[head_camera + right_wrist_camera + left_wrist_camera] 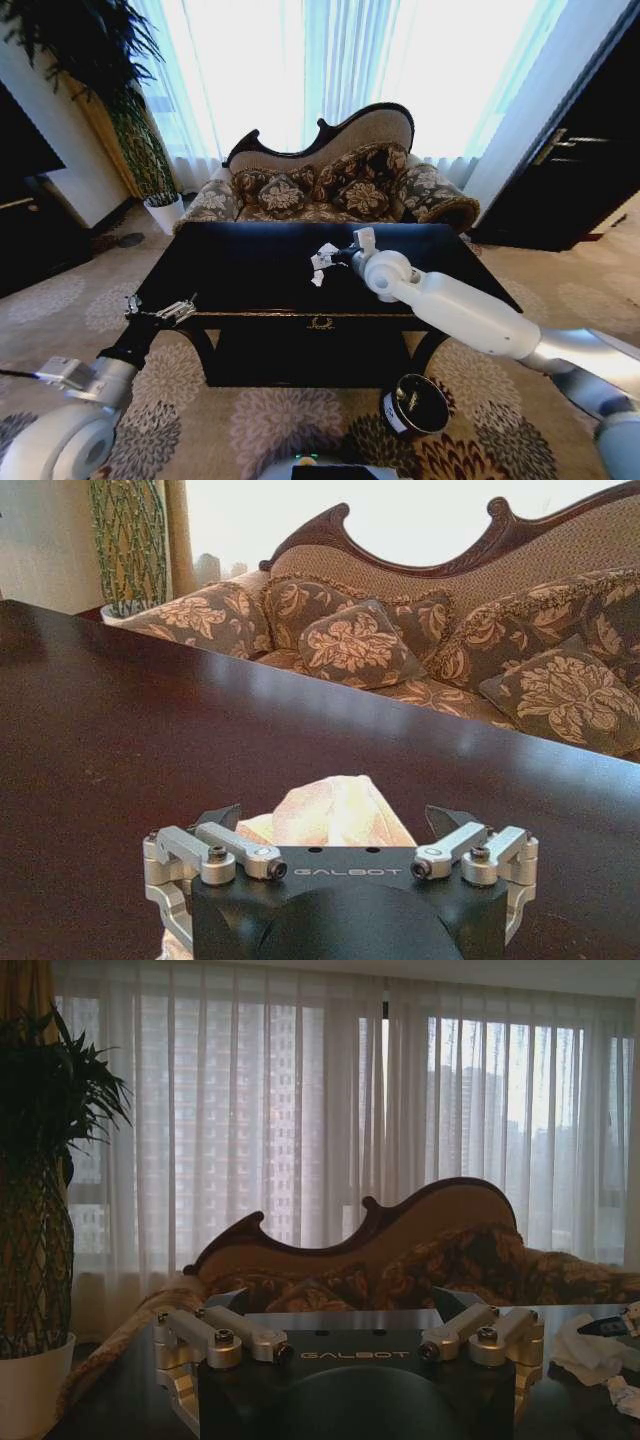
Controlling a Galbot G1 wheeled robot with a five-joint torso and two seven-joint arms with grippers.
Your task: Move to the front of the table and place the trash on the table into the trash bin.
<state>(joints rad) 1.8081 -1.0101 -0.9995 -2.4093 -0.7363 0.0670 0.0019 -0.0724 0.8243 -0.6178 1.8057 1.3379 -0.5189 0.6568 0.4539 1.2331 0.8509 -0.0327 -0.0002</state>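
Observation:
The glossy black table [250, 290] stands right in front of me. A piece of trash, crumpled white tissue [323, 257], lies near the table's middle with a tiny white scrap [317, 279] beside it. My right arm reaches over the table. The right gripper [342, 256] is at the tissue and stands open, with the tissue [335, 808] between its spread fingers. The left gripper [160, 310] hangs open and holds nothing, just off the table's front left corner. From the left wrist the tissue [588, 1350] shows far across the tabletop. The dark trash bin [415, 403] sits on the carpet by the table's front right leg.
A patterned sofa [330, 185] stands close behind the table. A tall plant in a white pot [165, 212] is at the back left. A dark cabinet [580, 170] fills the right side, dark furniture [25, 230] the left. Patterned carpet surrounds the table.

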